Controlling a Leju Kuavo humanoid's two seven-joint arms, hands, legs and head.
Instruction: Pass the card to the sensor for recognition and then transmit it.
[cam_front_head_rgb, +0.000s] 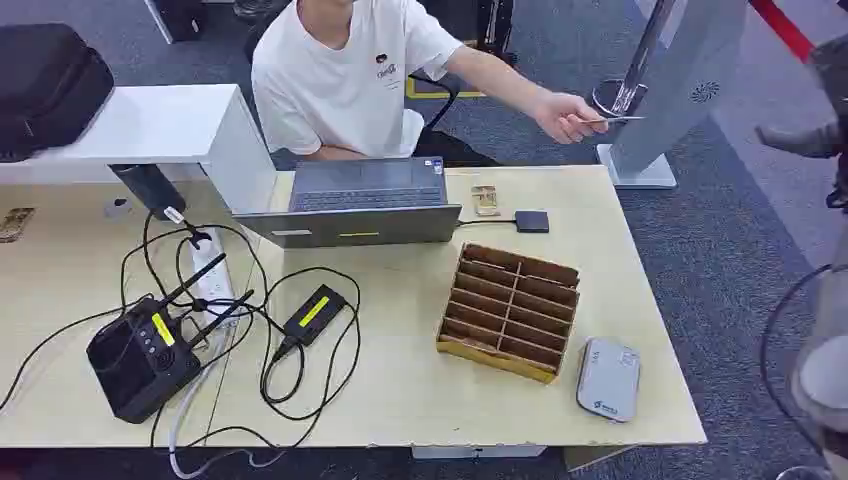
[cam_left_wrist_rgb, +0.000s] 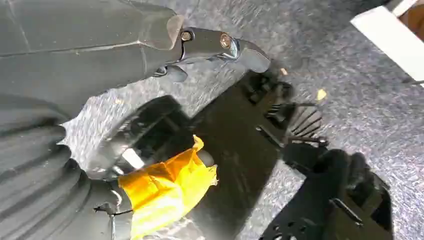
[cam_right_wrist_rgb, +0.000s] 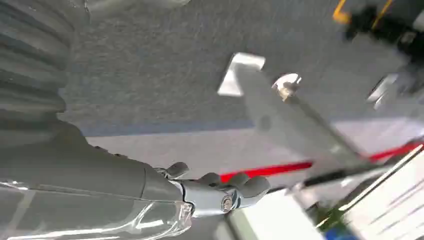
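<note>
A person in a white T-shirt sits behind the table and holds out a thin pale card (cam_front_head_rgb: 618, 119) in one hand (cam_front_head_rgb: 562, 113), past the table's far right corner. My right hand (cam_front_head_rgb: 800, 140) reaches in at the right edge, level with the card and apart from it; it holds nothing, and its fingers (cam_right_wrist_rgb: 240, 181) are loosely bent. A grey flat sensor (cam_front_head_rgb: 608, 378) lies near the table's front right corner. My left hand (cam_left_wrist_rgb: 215, 45) hangs over the carpet with nothing in it.
A wooden slotted box (cam_front_head_rgb: 510, 310) stands left of the sensor. A laptop (cam_front_head_rgb: 360, 200), a small black square device (cam_front_head_rgb: 531, 221), a black router (cam_front_head_rgb: 140, 355) and several cables lie on the table (cam_front_head_rgb: 400, 400). A grey panel on a stand (cam_front_head_rgb: 635, 175) rises beyond the card.
</note>
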